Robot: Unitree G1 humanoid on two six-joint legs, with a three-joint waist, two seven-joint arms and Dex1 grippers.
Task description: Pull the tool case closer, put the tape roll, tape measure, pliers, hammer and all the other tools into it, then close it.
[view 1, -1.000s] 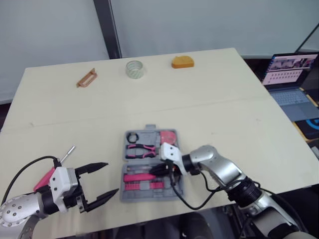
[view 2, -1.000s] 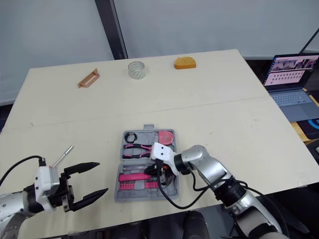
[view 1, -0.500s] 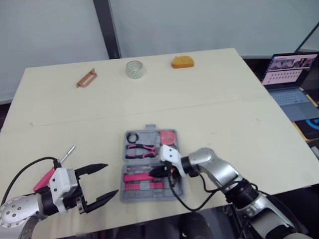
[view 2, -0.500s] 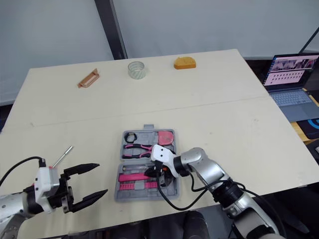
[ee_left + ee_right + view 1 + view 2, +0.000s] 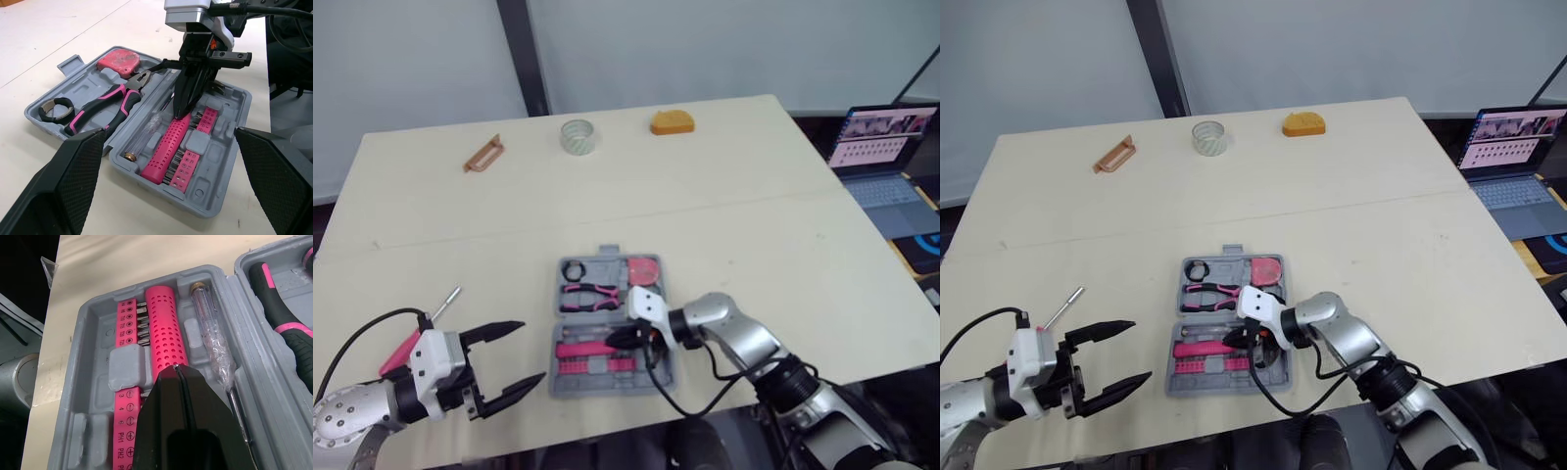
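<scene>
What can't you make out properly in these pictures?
- Laptop: eye views, screen too small to read, right edge cuts it.
- Pink-handled tool beside the left gripper: left eye view, the arm covers most of it.
- Pink handle in the case: right wrist view, the shut right gripper hides one end.
- Orange thing at the table's far edge: eye views, too small to identify.

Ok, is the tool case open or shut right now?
Open: the tool case lies spread flat, both halves showing, with the pliers inside and the right gripper reaching into it.
</scene>
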